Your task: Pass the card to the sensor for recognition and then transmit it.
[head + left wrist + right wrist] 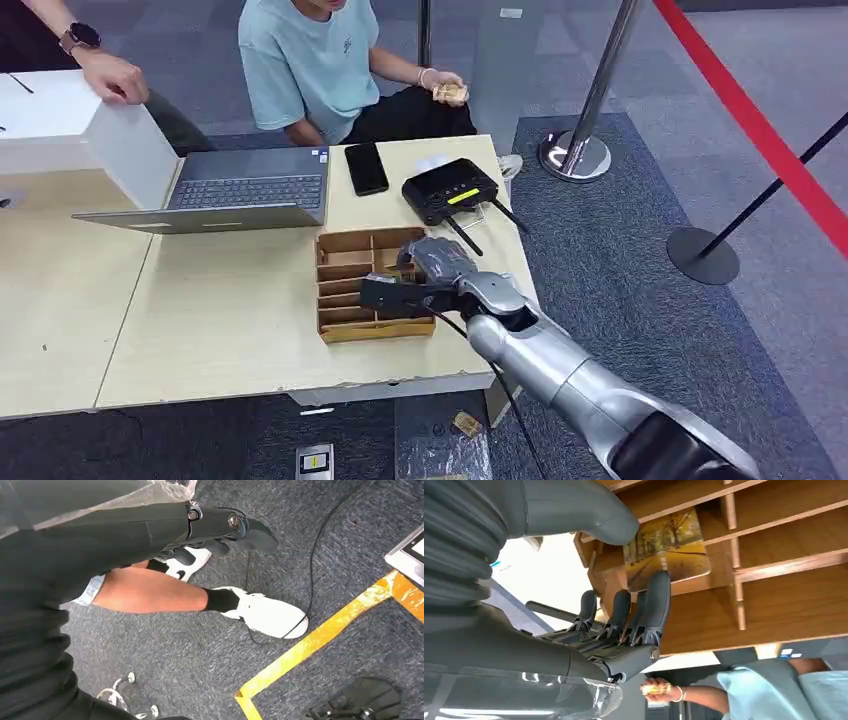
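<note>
A card (667, 547) printed with a yellow autumn road lies in a compartment of the wooden divider box (350, 325) near the table's front edge. My right hand (432, 270) hovers over that box. In the right wrist view its thumb (594, 515) covers one corner of the card and a dark fingertip (658, 582) overlaps the opposite edge; whether they grip the card is unclear. A black remote controller with antennas and a yellow strip stands just beyond the box. My left hand (220, 530) hangs beside my body above the carpet, holding nothing, fingers loosely bent.
A laptop (240, 190), a black phone (366, 167) and a white box (60, 120) are further back on the table (200, 320). A seated person (320, 70) faces me across it; another person's hand (115, 78) rests on the white box. Stanchions (580, 150) stand right.
</note>
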Tool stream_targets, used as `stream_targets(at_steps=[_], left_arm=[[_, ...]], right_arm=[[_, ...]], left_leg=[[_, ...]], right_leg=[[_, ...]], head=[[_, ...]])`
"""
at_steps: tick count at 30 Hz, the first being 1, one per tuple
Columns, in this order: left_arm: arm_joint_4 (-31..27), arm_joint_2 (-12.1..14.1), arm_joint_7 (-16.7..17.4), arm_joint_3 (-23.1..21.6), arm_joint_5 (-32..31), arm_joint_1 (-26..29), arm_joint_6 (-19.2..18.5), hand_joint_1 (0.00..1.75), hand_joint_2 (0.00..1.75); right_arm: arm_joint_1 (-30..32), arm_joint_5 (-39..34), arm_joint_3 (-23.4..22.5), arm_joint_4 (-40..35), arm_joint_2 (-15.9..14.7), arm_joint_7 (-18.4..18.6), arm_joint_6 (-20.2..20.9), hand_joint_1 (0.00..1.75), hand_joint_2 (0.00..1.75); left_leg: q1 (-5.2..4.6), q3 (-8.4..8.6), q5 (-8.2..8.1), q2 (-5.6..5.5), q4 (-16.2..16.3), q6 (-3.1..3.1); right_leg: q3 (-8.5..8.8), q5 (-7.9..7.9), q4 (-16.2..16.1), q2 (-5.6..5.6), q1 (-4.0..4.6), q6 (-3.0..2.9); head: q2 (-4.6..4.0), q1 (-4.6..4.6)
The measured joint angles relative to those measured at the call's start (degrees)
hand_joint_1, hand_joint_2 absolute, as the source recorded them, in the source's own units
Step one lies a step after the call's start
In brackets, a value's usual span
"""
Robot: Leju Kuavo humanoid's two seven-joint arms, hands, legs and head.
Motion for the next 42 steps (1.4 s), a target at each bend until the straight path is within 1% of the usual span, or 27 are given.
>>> stream_targets(at_steps=[2,7,12,17,20,23,28,32,40,42], left_arm=[[0.0,0.0,0.0,0.0,0.0,0.0,0.0,0.00,1.75],[0.0,0.0,0.1,0.0,-0.2,0.0,-0.1,0.00,1.75],[0.0,0.0,0.1,0.0,-0.3,0.1,-0.1,0.00,1.75],[0.0,0.0,0.0,0.0,-0.5,0.1,-0.1,0.00,1.75],[0.0,0.0,-0.1,0.0,-0.5,0.1,-0.1,0.00,1.75],[0.0,0.0,-0.2,0.0,-0.5,0.1,-0.2,0.00,1.75],[0.0,0.0,-0.2,0.0,-0.5,0.1,-0.2,0.00,1.75],[0.0,0.0,-0.2,0.0,-0.6,0.1,-0.4,0.00,1.75],[0.0,-0.3,0.0,0.0,-0.8,0.1,-0.6,0.00,1.75],[0.0,-0.4,0.0,0.0,-0.8,0.1,-0.6,0.00,1.75]], right_arm=[[0.0,-0.1,-0.2,0.4,0.0,0.0,0.0,0.79,1.75],[-0.2,-0.2,-0.7,1.3,-0.3,0.0,0.0,0.79,1.75],[-0.9,-0.2,-1.0,1.6,-0.5,0.1,0.1,0.84,1.75],[-1.6,0.3,-1.0,1.6,-0.7,0.6,0.7,0.79,1.75],[-2.0,0.4,-1.0,1.6,-0.9,0.8,1.1,0.80,1.75],[-2.3,0.5,-1.0,1.6,-0.9,1.2,1.5,0.75,1.75],[-2.5,0.9,-1.0,1.4,-1.1,1.6,2.0,0.73,1.75],[-2.5,1.2,-1.0,1.3,-1.1,1.8,2.4,0.77,1.75],[-2.5,1.2,-0.9,1.4,-0.8,1.8,2.2,0.75,1.75],[-2.5,1.0,-0.8,1.7,-0.5,1.5,2.0,0.79,1.75]], left_leg=[[0.00,0.00,0.00,0.00,0.0,0.00],[0.00,0.01,0.00,0.00,0.0,0.00],[0.00,0.00,0.00,0.00,0.0,0.00],[0.00,0.01,0.00,0.00,0.0,0.00],[0.00,0.01,0.00,0.00,0.0,0.00],[0.00,0.00,0.00,0.00,0.0,0.00],[0.00,0.02,0.00,0.00,0.0,0.00],[0.00,0.02,0.00,0.00,0.0,0.00],[0.00,0.01,0.00,0.00,0.0,0.00],[0.00,0.01,0.00,0.00,0.0,0.00]], right_leg=[[0.00,0.00,0.0,0.00,0.00,0.00],[0.00,0.00,0.0,0.00,0.00,0.00],[0.01,0.00,0.0,0.00,0.00,0.00],[0.01,0.00,0.0,0.00,0.00,0.00],[0.01,0.00,0.0,0.00,0.00,0.00],[0.00,0.00,0.0,0.00,0.00,0.00],[0.01,0.00,0.0,0.00,0.00,0.00],[0.01,0.00,0.0,0.00,0.00,0.00],[0.01,0.00,0.0,0.00,0.00,0.00],[0.01,0.00,0.0,0.00,0.00,0.00]], head=[[0.00,0.00],[0.00,0.00],[0.00,0.00],[0.00,0.00],[0.00,0.00],[0.00,0.00],[0.00,0.00],[0.00,0.00],[0.00,0.02],[0.00,0.00]])
